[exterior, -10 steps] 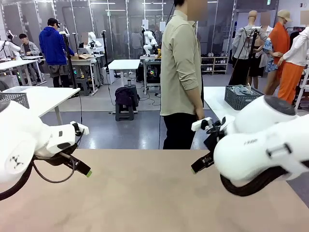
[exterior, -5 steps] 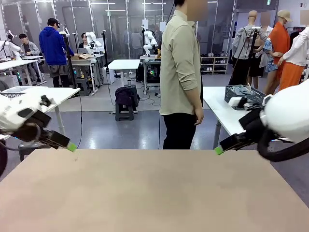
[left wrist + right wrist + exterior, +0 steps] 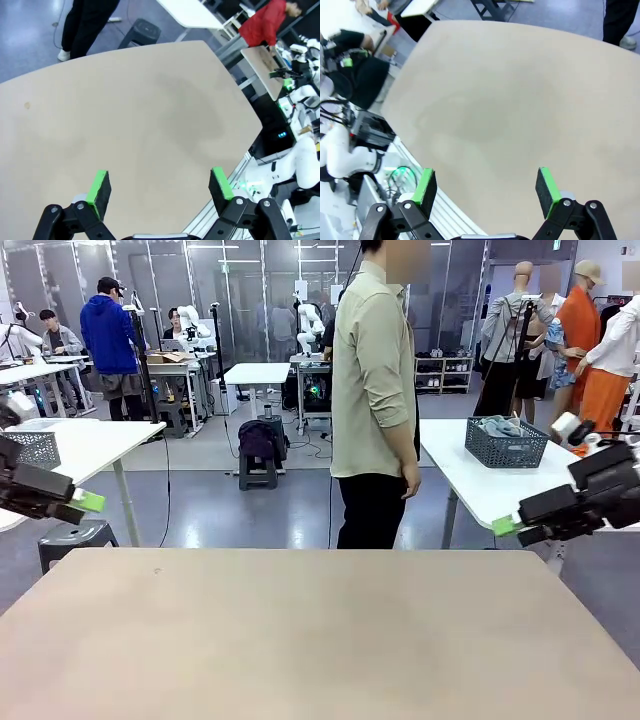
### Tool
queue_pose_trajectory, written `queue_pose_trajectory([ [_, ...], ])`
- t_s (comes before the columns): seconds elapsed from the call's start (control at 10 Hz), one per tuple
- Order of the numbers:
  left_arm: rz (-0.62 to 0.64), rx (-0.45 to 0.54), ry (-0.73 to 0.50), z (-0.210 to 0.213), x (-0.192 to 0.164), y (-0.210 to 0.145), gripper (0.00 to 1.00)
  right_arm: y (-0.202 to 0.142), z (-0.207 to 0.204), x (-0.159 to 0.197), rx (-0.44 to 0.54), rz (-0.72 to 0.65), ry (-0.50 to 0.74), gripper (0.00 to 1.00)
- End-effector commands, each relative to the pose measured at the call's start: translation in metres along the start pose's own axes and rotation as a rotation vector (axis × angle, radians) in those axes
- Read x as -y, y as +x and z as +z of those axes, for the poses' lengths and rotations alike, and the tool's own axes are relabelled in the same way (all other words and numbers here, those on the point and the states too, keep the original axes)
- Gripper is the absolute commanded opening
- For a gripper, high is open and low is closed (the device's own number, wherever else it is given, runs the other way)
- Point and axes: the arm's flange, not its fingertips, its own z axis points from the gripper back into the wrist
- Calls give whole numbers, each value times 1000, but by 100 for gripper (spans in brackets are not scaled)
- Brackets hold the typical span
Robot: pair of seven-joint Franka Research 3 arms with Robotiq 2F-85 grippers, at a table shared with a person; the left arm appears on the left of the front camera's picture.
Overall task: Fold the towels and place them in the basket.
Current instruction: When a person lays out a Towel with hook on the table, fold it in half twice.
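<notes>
A dark grey mesh basket (image 3: 505,443) stands on a white side table (image 3: 470,480) behind my table, at the back right. Pale grey-blue towels (image 3: 500,426) lie bunched inside it. My left gripper (image 3: 85,503) hangs at the left edge of the picture, beyond the table's far left corner. My right gripper (image 3: 505,525) hangs off the far right corner. In the left wrist view the left gripper (image 3: 160,187) stands open over bare tabletop. In the right wrist view the right gripper (image 3: 487,187) is open too, with nothing between its fingers.
The tan table (image 3: 300,640) in front of me is bare. A person (image 3: 375,390) in a pale green shirt stands at its far edge, side-on, arms down. Another white table (image 3: 90,445) with a mesh basket (image 3: 35,447) stands at the back left.
Both arms have drawn back from over the table, the left one out to the left and the right one out to the right. Both grippers stayed open.
</notes>
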Motion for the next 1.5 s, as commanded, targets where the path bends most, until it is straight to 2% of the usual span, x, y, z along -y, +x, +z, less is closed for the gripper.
queue_pose_trajectory([
  [0.0,0,-31,38,23,1,-26,100,-10,33,-9,2,-61,-18,100],
  [0.3,30,-110,187,66,25,-23,100,-20,66,-24,2,-74,-88,100],
  [0.7,-103,-95,285,100,83,13,100,1,103,-67,104,56,-199,100],
  [1.0,-181,-78,375,131,132,37,100,16,124,-103,134,113,-253,100],
  [1.2,-196,-69,412,145,146,41,100,18,131,-114,138,121,-270,100],
  [1.4,-211,-51,442,146,143,41,100,18,130,-116,134,121,-272,100],
])
